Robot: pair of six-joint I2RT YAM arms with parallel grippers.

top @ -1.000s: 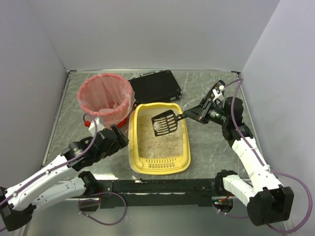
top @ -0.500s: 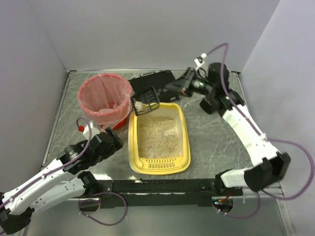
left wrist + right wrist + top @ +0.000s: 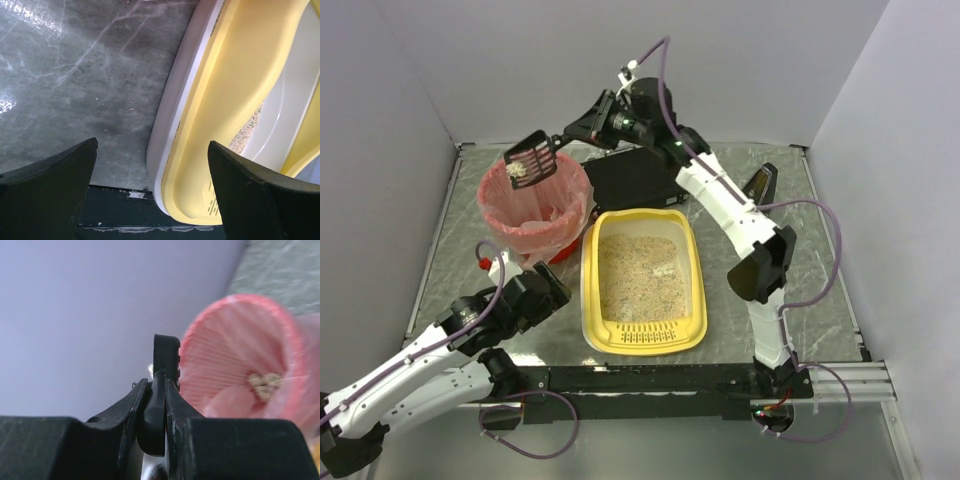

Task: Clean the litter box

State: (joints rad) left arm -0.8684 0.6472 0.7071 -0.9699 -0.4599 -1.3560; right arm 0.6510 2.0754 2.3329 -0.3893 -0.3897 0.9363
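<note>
The yellow litter box (image 3: 642,342) with beige litter sits mid-table; its rim also shows in the left wrist view (image 3: 220,100). My right gripper (image 3: 582,128) is shut on the handle of a black slotted scoop (image 3: 532,158), which carries a pale clump above the pink-lined round bin (image 3: 535,205). In the right wrist view the scoop (image 3: 166,357) stands edge-on between the fingers, with the bin (image 3: 240,360) behind and clumps inside it. My left gripper (image 3: 560,275) is open and empty, just left of the litter box, low over the table.
A flat black case (image 3: 635,178) lies behind the litter box. A small red object (image 3: 483,260) sits on my left arm's wrist. Grey walls close the table at left, back and right. A black rail (image 3: 650,378) runs along the near edge.
My right arm swung the scoop with the clump from over the litter box leftward and up to above the pink-lined bin. The left arm stayed nearly still.
</note>
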